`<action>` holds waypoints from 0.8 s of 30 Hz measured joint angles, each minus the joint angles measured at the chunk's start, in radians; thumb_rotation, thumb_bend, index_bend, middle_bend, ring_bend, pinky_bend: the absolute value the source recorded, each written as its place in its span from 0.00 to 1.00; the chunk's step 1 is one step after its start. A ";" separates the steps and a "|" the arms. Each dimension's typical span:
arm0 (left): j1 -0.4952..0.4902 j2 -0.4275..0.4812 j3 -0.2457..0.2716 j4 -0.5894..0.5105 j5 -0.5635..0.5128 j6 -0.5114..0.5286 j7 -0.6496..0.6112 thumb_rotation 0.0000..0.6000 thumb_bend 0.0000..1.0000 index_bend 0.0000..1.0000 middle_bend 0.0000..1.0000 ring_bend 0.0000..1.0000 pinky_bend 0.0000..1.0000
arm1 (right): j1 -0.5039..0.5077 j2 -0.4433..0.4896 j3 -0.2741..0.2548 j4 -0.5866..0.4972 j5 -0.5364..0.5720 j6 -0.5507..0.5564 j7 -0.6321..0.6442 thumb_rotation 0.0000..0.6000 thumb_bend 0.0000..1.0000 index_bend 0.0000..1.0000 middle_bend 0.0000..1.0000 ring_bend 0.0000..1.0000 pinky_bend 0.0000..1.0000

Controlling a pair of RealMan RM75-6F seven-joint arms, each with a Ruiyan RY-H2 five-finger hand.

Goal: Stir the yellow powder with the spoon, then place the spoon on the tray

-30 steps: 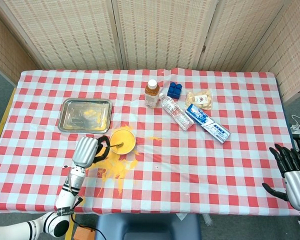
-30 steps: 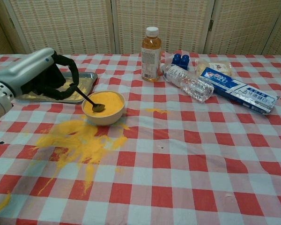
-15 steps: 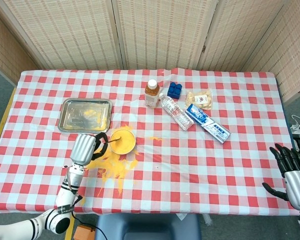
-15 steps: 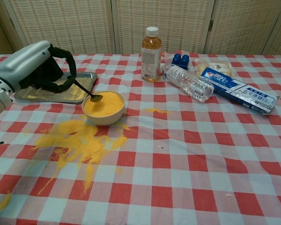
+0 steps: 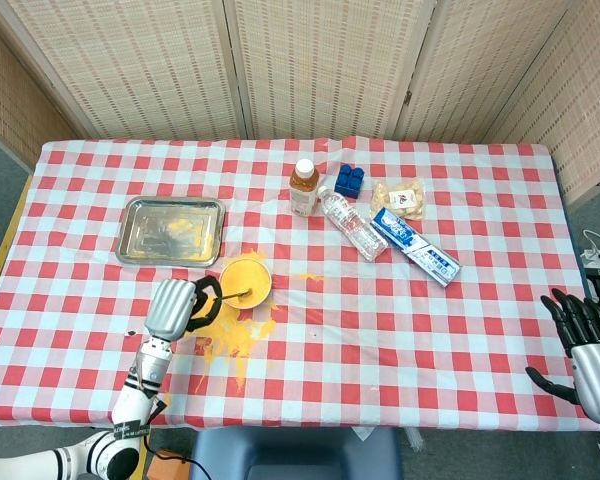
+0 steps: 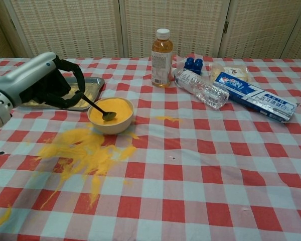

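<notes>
beside the bowl (image 6: 111,122), left hand (image 6: 45,83) fingers pinch the spoon (image 6: 99,109), grip half hidden.

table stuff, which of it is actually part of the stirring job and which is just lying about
Part of the job:
spoon, held by the left hand, its bowl in the powder
bowl of yellow powder
metal tray

Just lying about:
juice bottle
water bottle on its side
toothpaste box
blue blocks
snack packet
spilled yellow powder on the cloth
</notes>
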 measured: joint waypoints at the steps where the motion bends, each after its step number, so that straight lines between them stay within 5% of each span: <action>1: 0.000 0.000 -0.001 0.000 -0.008 -0.006 0.002 1.00 0.81 0.79 1.00 1.00 1.00 | 0.000 0.000 0.000 0.000 0.000 0.000 0.000 1.00 0.06 0.00 0.00 0.00 0.00; 24: -0.022 -0.057 -0.032 0.197 0.049 0.060 -0.028 1.00 0.81 0.79 1.00 1.00 1.00 | 0.002 -0.002 0.004 -0.002 0.010 -0.008 -0.009 1.00 0.06 0.00 0.00 0.00 0.00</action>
